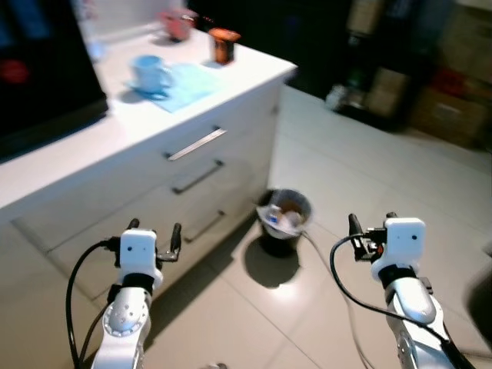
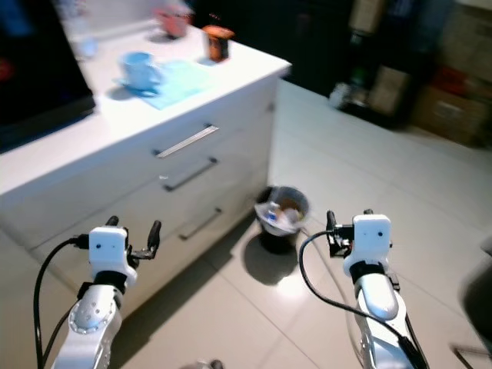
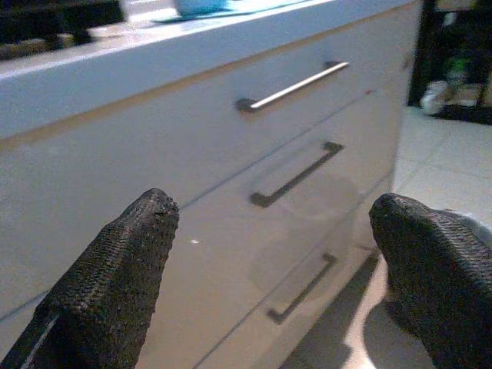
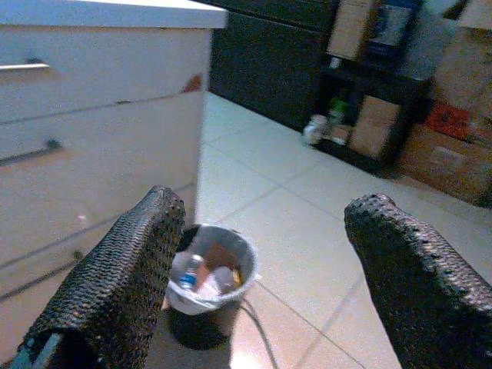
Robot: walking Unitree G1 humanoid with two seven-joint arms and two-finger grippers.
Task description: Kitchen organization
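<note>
A white kitchen counter [image 1: 92, 138] with three drawers stands at my left. On its top a light blue mug [image 1: 151, 74] rests on a blue cloth [image 1: 186, 83], with an orange-brown cup [image 1: 224, 44] and a reddish cup [image 1: 177, 24] farther back. My left gripper [image 1: 154, 235] is open in front of the drawers, about level with the top drawer. My right gripper [image 1: 370, 227] is open over the floor, to the right of a small bin [image 1: 284, 217]. Neither gripper holds anything.
The small bin [image 4: 209, 278] holds rubbish and stands on the tiled floor by the counter's corner. A dark appliance [image 1: 38, 77] sits on the counter at left. Cardboard boxes [image 1: 453, 100] and a dark shelf [image 4: 361, 115] line the far wall. Open tiled floor [image 1: 361, 161] lies ahead right.
</note>
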